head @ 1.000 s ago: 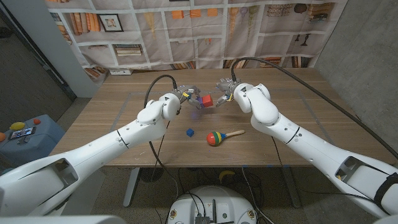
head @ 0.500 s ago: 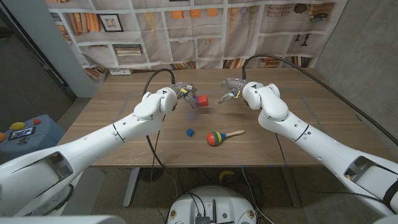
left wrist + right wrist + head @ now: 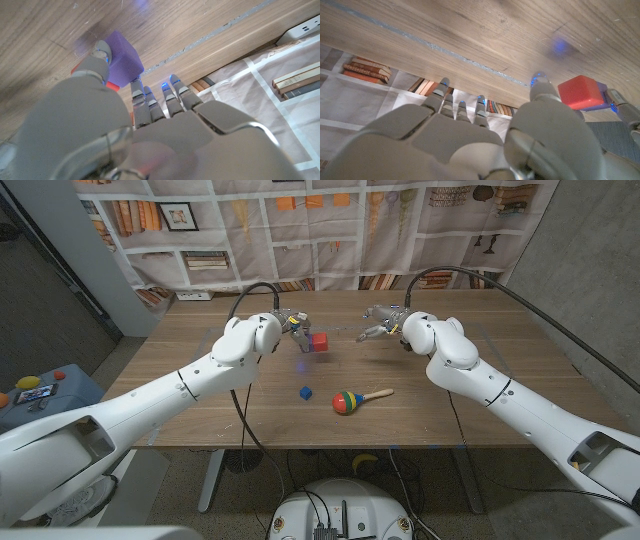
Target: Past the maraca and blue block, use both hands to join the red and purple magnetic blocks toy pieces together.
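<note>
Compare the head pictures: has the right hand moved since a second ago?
Yes. The right hand has drawn rightward, off the red block, judged against the maraca.

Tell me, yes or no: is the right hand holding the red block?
No. In the head view the right hand is apart from the red block, which the left hand holds.

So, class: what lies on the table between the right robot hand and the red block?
Nothing: in the head view only bare wood separates the right robot hand from the red block, which the left robot hand holds with the purple block.
</note>
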